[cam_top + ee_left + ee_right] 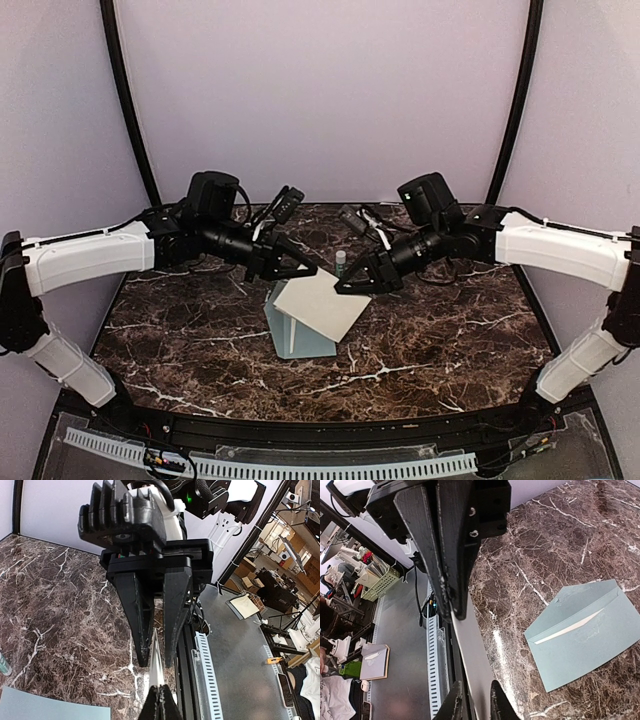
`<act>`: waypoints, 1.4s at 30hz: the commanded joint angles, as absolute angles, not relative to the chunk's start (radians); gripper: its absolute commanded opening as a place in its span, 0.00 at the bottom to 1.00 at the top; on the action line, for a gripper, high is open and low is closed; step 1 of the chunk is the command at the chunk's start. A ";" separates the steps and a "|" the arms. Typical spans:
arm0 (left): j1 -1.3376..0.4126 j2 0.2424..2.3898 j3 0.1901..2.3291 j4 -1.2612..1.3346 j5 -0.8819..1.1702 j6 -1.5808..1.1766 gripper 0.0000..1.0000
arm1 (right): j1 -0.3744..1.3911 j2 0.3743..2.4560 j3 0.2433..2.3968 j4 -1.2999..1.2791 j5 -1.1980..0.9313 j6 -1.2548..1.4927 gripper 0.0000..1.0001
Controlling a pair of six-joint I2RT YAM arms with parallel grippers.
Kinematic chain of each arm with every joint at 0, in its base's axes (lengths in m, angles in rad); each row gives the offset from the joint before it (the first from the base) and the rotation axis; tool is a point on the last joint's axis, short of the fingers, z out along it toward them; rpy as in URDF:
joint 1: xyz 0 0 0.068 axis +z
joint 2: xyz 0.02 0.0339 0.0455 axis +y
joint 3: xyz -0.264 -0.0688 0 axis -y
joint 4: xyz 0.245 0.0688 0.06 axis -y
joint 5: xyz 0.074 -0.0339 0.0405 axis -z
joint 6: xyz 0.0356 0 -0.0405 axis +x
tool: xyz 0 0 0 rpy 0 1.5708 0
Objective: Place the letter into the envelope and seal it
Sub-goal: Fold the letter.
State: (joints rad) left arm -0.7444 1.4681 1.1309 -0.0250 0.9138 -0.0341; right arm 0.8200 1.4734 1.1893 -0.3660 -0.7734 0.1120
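The left gripper [303, 268] is clenched on the letter [322, 305], pinching the white sheet at its 10 o'clock edge. The right gripper [352, 286] meets the sheet at about 1 o'clock with its fingers close together, but I cannot tell whether they truly grip. The sheet hangs tilted between the two, clear of the table [450, 330]. Directly beneath it, and showing at its 6 to 8 o'clock side, the envelope [298, 345] lies flat on the marble, a pale slit marking its mouth in the right wrist view. A glue stick [340, 262] stands at 12 o'clock of the sheet. The step in hand looks like passing the sheet from the left gripper to the right one; nothing is inserted yet. Next, the right gripper probably has to close on the sheet so the left can let go and take a new grip.
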 commanded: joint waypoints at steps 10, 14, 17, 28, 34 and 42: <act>-0.753 1.475 1.170 -0.040 0.937 -0.036 0.03 | 0.841 1.504 1.224 -0.263 -0.806 0.133 0.00; -0.752 1.441 1.151 0.012 0.881 -0.065 0.54 | 0.831 1.441 1.176 -0.153 -0.723 0.186 0.00; -0.749 1.381 1.113 0.139 0.782 -0.126 0.73 | 0.808 1.371 1.104 0.004 -0.667 0.249 0.00; -0.749 1.316 0.964 0.667 0.658 -0.437 0.89 | 0.793 1.211 0.897 0.586 -0.500 0.446 0.00; -0.781 1.372 0.985 0.719 0.742 -0.486 0.92 | 0.793 1.232 0.884 0.704 -0.523 0.489 0.00; -0.793 1.417 0.987 0.840 0.785 -0.570 0.65 | 0.798 1.232 0.871 0.717 -0.532 0.503 0.00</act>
